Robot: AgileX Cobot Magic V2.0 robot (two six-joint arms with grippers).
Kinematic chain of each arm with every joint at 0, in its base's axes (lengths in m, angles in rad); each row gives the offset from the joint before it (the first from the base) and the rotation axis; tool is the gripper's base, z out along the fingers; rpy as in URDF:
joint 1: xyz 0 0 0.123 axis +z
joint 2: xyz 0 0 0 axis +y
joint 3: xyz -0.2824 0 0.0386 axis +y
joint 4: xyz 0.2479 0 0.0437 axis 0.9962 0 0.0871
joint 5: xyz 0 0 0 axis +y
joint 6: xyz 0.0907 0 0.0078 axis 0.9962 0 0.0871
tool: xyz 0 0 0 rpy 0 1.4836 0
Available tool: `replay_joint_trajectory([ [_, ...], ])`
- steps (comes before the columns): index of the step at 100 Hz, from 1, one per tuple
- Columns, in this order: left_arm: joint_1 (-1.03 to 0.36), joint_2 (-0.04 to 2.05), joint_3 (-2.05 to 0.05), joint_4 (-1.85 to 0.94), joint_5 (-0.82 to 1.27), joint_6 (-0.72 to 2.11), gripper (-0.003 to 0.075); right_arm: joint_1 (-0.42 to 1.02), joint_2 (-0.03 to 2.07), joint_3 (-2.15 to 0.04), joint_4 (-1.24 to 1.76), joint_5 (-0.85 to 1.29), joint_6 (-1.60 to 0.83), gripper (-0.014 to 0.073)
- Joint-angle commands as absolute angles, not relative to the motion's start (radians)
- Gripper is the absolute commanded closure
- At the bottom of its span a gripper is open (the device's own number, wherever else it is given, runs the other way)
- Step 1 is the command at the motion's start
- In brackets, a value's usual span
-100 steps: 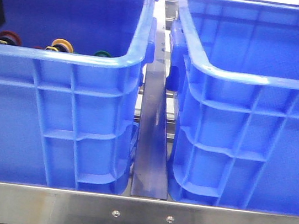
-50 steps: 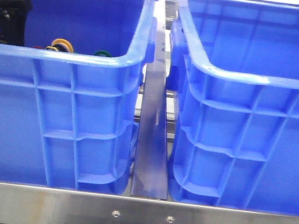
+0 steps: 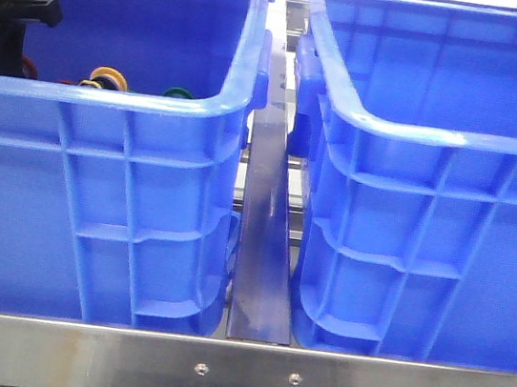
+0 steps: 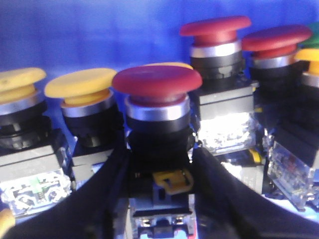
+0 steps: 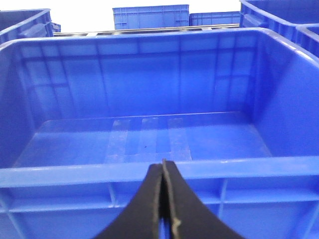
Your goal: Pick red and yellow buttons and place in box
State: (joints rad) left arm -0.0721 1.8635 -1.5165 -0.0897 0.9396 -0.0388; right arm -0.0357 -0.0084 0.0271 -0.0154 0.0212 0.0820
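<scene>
In the left wrist view my left gripper [image 4: 159,155] is shut on the dark body of a red button [image 4: 157,85], one black finger on each side below the cap. Two yellow buttons [image 4: 79,85] stand beside it, with other red buttons [image 4: 215,27] behind. In the front view my left arm [image 3: 10,9] reaches down into the left blue crate [image 3: 156,102], where a yellow button [image 3: 106,76] shows above the rim. The box [image 3: 421,135], the right blue crate, shows nothing inside. My right gripper [image 5: 164,167] is shut and empty in front of the box's near rim [image 5: 75,174].
A green-capped button [image 3: 177,93] lies in the left crate, also at the edge of the left wrist view. A metal rail [image 3: 265,252] runs between the two crates, and a steel bar [image 3: 233,373] crosses in front. More blue crates [image 5: 149,16] stand behind.
My left arm has come down from the crate's upper left corner into the crate among the buttons. The right crate and the other buttons have not moved.
</scene>
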Motion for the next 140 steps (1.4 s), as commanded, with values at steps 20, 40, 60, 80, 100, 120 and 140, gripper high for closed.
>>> replay_joint_trajectory([
  [20, -0.124, 1.704, -1.512, -0.094, 0.802, -0.05, 0.0682, -0.038, -0.031, 0.033, -0.028, -0.06, 0.076, 0.0656],
  [40, -0.184, 1.555, -1.367, -0.094, 0.626, -0.05, 0.0682, -0.038, -0.031, 0.033, -0.028, -0.06, 0.076, 0.0656],
  [60, -0.238, 1.408, -1.246, -0.106, 0.551, -0.05, 0.0682, -0.038, -0.031, 0.033, -0.028, -0.06, 0.076, 0.0656],
  [80, -0.344, 1.301, -1.185, -0.106, 0.515, -0.05, 0.0682, -0.038, -0.031, 0.033, -0.028, -0.06, 0.076, 0.0656],
  [100, -0.529, 1.274, -1.183, -0.108, 0.507, -0.02, 0.0682, -0.038, -0.031, 0.033, -0.028, -0.06, 0.076, 0.0656],
  [120, -0.711, 1.274, -1.183, -0.108, 0.478, 0.014, 0.0682, -0.038, -0.031, 0.033, -0.028, -0.06, 0.076, 0.0656],
  [140, -0.835, 1.274, -1.183, -0.108, 0.476, 0.03, 0.0682, -0.038, -0.031, 0.033, -0.028, -0.06, 0.076, 0.0656],
])
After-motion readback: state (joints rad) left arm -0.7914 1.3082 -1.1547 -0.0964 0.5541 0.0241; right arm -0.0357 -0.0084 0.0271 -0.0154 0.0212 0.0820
